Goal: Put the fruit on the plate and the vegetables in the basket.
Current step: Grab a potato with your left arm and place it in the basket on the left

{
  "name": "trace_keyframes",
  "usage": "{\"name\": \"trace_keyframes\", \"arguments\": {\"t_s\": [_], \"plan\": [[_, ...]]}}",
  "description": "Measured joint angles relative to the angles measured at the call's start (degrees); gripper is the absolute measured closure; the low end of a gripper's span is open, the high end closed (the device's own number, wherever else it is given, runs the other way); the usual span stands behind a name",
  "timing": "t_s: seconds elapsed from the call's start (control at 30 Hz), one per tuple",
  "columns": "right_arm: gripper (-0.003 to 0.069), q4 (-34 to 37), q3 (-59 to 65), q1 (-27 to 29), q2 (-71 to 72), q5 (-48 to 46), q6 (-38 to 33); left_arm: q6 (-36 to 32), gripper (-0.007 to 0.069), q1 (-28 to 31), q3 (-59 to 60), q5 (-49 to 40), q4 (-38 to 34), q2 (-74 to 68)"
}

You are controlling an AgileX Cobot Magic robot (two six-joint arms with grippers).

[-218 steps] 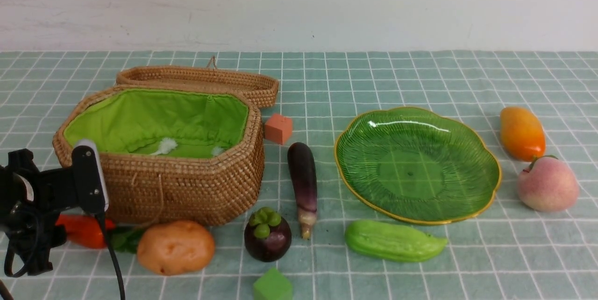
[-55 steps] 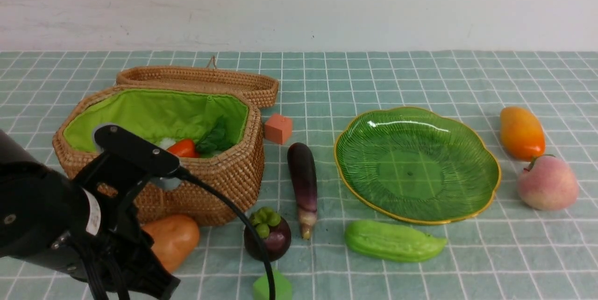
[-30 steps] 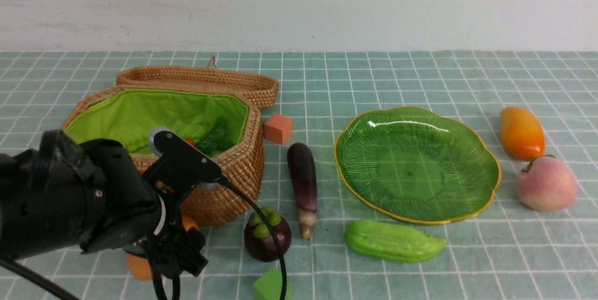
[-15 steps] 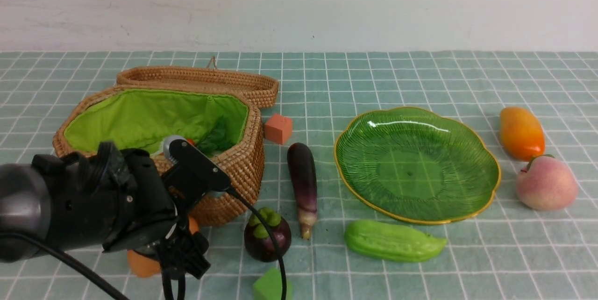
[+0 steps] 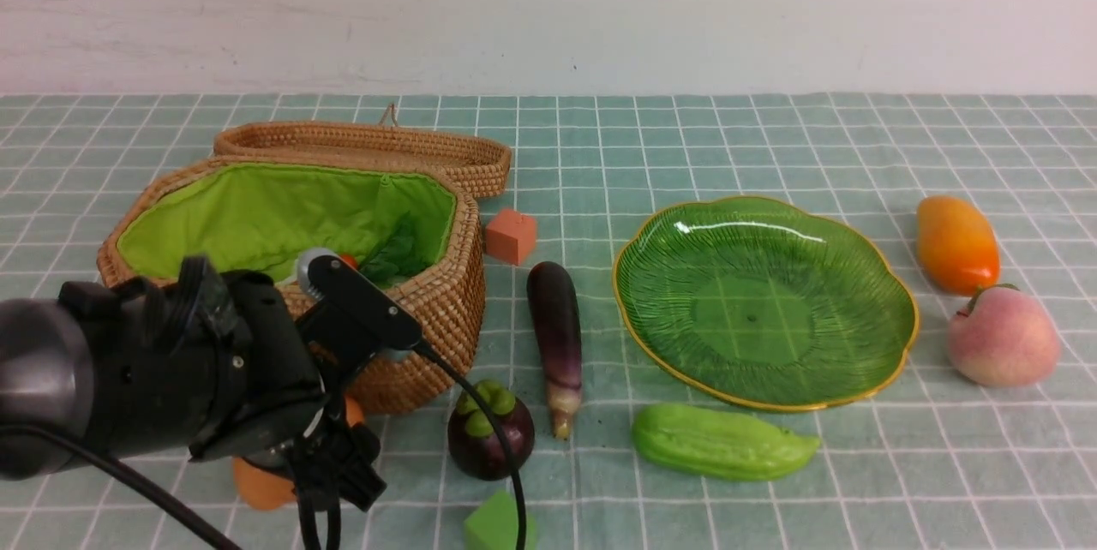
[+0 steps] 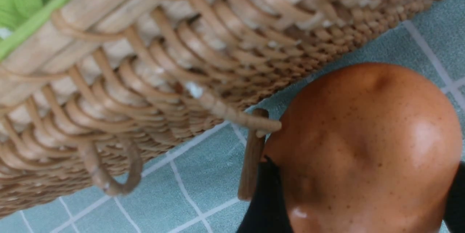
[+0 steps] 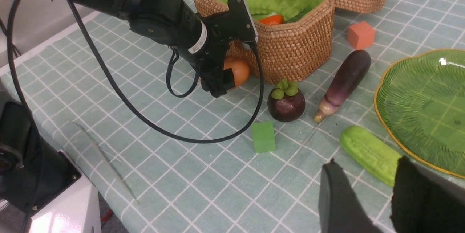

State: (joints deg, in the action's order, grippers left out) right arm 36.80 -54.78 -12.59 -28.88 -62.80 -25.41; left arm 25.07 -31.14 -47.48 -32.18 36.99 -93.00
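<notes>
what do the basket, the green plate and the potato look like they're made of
Basket: woven wicker or rattan, matt tan coils, with a green cloth lining. Plate: likely glass, glossy and translucent, the tablecloth grid shows through, gold-edged rim. Potato: probably plastic or foam, smooth speckled skin with soft shine.

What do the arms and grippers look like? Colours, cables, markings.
Left arm: bulky, glossy black with a grey rounded segment, a white label near the wrist, and a black cable hanging in loops. Left gripper and right gripper: matte black blocky fingers. Right arm out of view.
</notes>
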Motion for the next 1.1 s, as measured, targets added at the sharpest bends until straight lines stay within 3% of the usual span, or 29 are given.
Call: {"name": "trace_keyframes", "arguments": {"t_s": [0.13,0.5,1.0,1.1], "plan": [[0.0425,0.0,0.0,0.0,0.0,0.0,0.0,-0.42,0.0078,0.0,0.0,-0.26,-1.39,0.21],[0.0424,0.0,0.0,0.0,0.0,0.0,0.0,-7.14,0.0083,-0.05,0.45,-2.78,-15.38,4.16],[0.0424,0.0,0.0,0.0,0.0,0.12,0.0,-7.8,0.0078,-0.05,0.2,-1.98,-16.07,3.45],[0.0424,0.0,0.0,0.0,0.0,0.12,0.0,-7.05,0.0006,-0.05,0.2,-1.62,-16.37,3.0]]}}
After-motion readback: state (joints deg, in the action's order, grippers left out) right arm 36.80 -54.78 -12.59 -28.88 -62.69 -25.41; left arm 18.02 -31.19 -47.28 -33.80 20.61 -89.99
